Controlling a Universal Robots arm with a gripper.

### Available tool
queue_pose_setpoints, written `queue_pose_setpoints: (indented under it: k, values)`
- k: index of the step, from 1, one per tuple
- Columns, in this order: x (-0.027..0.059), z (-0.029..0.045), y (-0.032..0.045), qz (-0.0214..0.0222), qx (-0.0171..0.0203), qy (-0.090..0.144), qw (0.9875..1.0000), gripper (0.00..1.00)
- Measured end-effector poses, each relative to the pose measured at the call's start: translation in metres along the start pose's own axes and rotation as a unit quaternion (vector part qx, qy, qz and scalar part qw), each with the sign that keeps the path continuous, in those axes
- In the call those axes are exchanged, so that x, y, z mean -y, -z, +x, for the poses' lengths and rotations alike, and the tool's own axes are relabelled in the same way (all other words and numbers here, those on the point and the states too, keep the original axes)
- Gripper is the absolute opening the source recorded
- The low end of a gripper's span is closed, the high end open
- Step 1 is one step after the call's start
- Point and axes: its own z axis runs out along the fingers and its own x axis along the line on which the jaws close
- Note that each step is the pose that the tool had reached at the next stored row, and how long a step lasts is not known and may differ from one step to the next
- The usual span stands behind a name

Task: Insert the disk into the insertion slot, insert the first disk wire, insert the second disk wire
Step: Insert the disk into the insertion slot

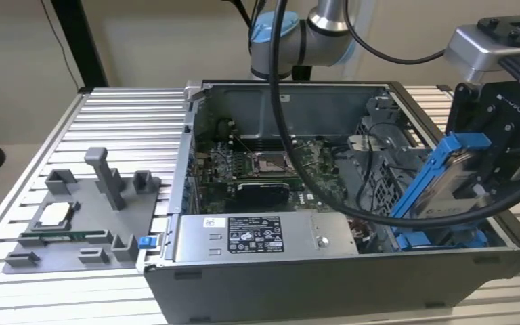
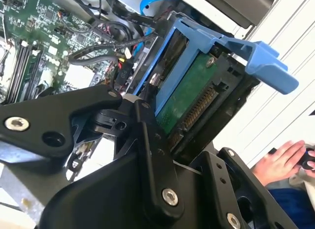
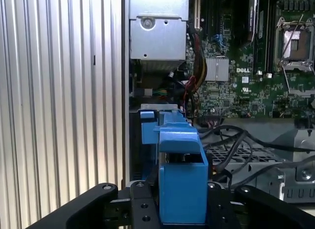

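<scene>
Surface: a ribbed aluminium table (image 1: 124,108) fills the lower part of the exterior view, with a pale wall behind it.
Case: an open computer case (image 1: 332,284) lies on the table at the centre and right of the exterior view, its motherboard (image 1: 269,169) facing up.
Power supply: a grey labelled box (image 1: 251,237) sits along the case's near wall.
Fixture: a grey parts tray (image 1: 89,223) lies on the table at the exterior view's left, well apart from the gripper.
Gripper: the gripper (image 1: 477,179) hangs over the case's near right corner in the exterior view.
Fingers: the black fingers (image 2: 147,125) are clamped on the 2 long sides of the disk (image 1: 436,179), as both wrist views show.
Disk: it is steeply tilted in its blue carrier, high end toward the upper right, with its green circuit board (image 2: 189,91) in the second wrist view.
Slot: the insertion slot (image 1: 422,240) with its blue rails lies just under the disk's low end. I cannot tell whether they touch.
Edges: the case's right wall stands just beside the disk. Black cables (image 3: 231,140) cross the perforated cage near the carrier.
Open room: bare table runs alongside the case in the first wrist view.
Person: a hand (image 2: 278,162) rests beyond the gripper.
</scene>
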Motion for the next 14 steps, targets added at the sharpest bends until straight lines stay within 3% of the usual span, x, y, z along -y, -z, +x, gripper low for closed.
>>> queue_pose_setpoints:
  k: [14]
  values:
    - [-0.0003, 0.0013, -0.0225, 0.0, 0.0003, 0.0, 1.0, 0.0]
